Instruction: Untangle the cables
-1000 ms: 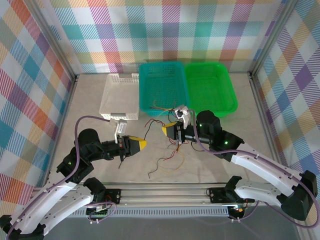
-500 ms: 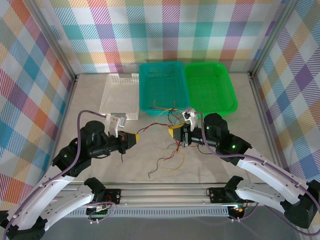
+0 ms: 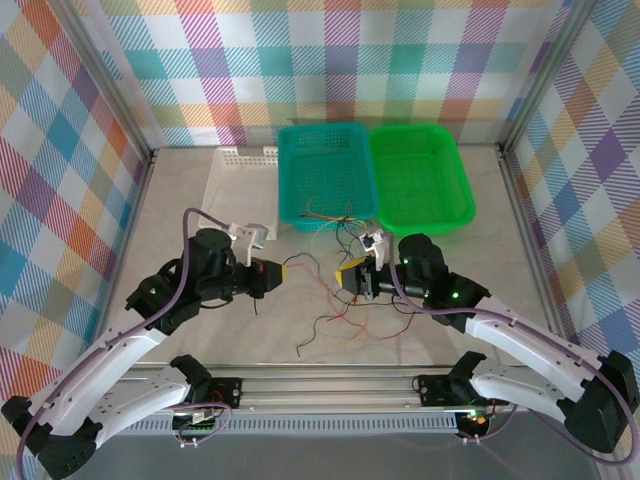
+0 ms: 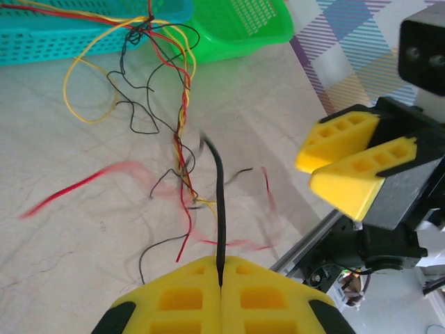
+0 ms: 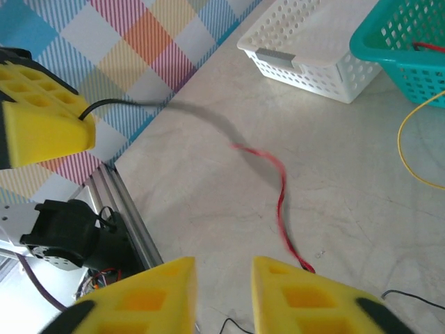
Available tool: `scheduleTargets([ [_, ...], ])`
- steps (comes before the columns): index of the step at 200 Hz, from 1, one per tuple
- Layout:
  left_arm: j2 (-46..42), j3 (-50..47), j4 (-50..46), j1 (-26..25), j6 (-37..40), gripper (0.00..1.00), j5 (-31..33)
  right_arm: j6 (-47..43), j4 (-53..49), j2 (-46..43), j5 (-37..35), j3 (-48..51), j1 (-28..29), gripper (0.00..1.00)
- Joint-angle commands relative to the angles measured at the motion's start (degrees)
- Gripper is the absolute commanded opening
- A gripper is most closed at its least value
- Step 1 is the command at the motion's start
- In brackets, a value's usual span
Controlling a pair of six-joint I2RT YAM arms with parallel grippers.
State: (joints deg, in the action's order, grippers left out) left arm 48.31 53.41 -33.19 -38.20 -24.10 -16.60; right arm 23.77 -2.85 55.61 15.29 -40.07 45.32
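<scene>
Left gripper (image 4: 221, 268), yellow fingers pressed together, is clamped on one thin black wire (image 4: 218, 195) at lower centre of its wrist view; the right gripper (image 5: 222, 271) stands with fingers apart, nothing between them. Thin red, yellow and black cables (image 3: 338, 300) lie knotted on the pale table (image 3: 180, 200) mid-frame overhead, upper ends caught at the teal plastic basket (image 3: 284, 190). Judged step: drawing the black strand free, which next calls for a pull away from the knot while the right gripper pins the bundle.

My left arm (image 3: 115, 358) and right arm (image 3: 520, 335) wear white shells, black joints, trailing purple cables (image 3: 187, 222), yellow pocketed fingers (image 4: 179, 299).
</scene>
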Motion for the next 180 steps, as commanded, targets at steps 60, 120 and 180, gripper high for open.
scheduleTargets([
  [60,2.9,0.8,5.7,0.0,-1.7,0.00,-3.6,-2.8,8.4,9.3,-3.4,2.7,-0.3,0.46],
  [120,3.3,2.0,7.0,-0.4,-2.9,0.00,-2.8,-0.2,22.2,17.3,3.9,6.4,0.4,0.50],
  [180,4.3,2.6,7.4,-0.5,-3.1,0.00,-2.7,-3.2,24.0,21.0,2.4,6.8,3.0,0.51],
])
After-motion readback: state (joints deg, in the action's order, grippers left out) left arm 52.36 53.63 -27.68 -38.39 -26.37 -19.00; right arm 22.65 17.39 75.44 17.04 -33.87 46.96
